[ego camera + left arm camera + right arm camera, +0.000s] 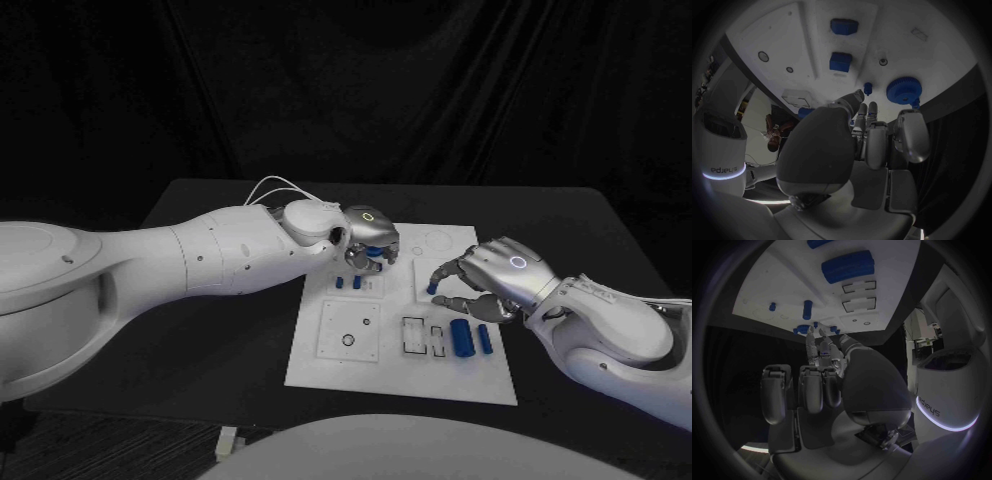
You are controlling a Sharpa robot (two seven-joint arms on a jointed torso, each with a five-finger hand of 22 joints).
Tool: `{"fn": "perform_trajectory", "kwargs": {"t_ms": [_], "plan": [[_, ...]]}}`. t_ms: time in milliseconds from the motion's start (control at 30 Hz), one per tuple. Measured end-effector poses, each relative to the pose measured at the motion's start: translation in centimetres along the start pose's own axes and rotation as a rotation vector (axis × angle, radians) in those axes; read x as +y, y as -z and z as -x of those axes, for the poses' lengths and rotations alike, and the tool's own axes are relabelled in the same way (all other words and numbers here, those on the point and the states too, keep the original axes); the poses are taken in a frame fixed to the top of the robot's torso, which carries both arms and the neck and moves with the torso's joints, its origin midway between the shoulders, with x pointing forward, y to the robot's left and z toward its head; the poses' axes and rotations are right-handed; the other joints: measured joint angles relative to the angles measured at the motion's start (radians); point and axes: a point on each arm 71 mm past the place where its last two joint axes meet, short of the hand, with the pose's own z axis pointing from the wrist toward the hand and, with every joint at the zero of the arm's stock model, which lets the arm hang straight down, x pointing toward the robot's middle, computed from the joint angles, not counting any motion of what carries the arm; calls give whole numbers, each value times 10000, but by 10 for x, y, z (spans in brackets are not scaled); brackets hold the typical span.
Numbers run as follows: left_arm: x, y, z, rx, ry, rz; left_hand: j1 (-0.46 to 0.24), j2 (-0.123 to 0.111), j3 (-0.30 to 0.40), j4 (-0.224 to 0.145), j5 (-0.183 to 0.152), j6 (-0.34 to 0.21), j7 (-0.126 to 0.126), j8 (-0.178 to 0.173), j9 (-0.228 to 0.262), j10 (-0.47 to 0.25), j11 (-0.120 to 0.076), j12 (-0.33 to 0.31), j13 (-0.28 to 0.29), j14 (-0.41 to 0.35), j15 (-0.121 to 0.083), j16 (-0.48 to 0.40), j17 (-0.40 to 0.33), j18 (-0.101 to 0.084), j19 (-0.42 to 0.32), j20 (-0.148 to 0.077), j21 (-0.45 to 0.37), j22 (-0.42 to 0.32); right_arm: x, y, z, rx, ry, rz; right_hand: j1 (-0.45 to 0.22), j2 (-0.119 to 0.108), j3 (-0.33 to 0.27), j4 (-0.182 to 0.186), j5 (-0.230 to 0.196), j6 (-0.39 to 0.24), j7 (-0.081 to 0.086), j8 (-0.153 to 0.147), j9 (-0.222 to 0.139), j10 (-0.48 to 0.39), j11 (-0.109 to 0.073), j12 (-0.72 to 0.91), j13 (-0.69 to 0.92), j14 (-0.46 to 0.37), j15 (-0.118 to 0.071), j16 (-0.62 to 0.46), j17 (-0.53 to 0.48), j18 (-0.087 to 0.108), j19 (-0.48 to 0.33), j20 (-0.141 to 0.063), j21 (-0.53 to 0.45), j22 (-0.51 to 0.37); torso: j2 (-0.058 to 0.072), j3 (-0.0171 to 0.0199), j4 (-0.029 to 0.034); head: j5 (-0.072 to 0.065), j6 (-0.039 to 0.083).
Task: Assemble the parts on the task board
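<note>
Two white arms are reaching over the black table (577, 215), meeting above the white task board (325, 365), which is lying in the table's middle with bare table showing on every side. The left hand (366, 244) is hovering over the board's far left corner, fingers curled around small blue pieces; whether it is holding one, I cannot tell. The right hand (483, 285) is hanging over the board's right half, fingers bent and apart, holding nothing. Two blue cylinders (470, 338) are lying near the board's right edge, two small pegs (348, 283) below the left hand. Lettering on an arm band in the wrist views reads "sharpa".
</note>
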Motion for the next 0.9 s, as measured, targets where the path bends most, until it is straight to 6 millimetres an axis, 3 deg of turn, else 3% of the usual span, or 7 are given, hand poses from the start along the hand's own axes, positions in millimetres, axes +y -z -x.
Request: {"fn": "perform_trajectory", "kwargs": {"t_ms": [267,533,900], "plan": [[1,-2,-5,88,49,78,0,0,54,-54,0,35,-34,0,0,33,32,0,1,0,0,0,-20,-1,0,0,-52,0,0,0,0,0,-2,-3,0,0,0,0,0,0,0,0,0,0,0,0,0,0,0,0,0,0,0,0,0,0,0,0,-9,-15,0],[2,-3,-8,126,61,155,-159,-78,124,-124,-56,-129,-336,0,-63,-7,73,0,21,0,1,0,-97,-1,-36,37,-116,0,0,0,0,10,-1,-3,0,0,0,0,0,0,0,0,1,0,0,0,0,0,0,0,0,0,0,0,0,-1,-4,0,-10,-15,0],[4,-4,-9,161,57,237,-244,7,151,-151,-56,-165,-372,0,-74,25,105,75,84,0,1,0,-145,-1,-70,71,-157,0,0,0,0,30,2,4,0,0,0,0,0,0,0,0,1,0,0,0,-1,0,0,0,0,0,0,0,0,7,-3,-1,-9,-25,0]]}}
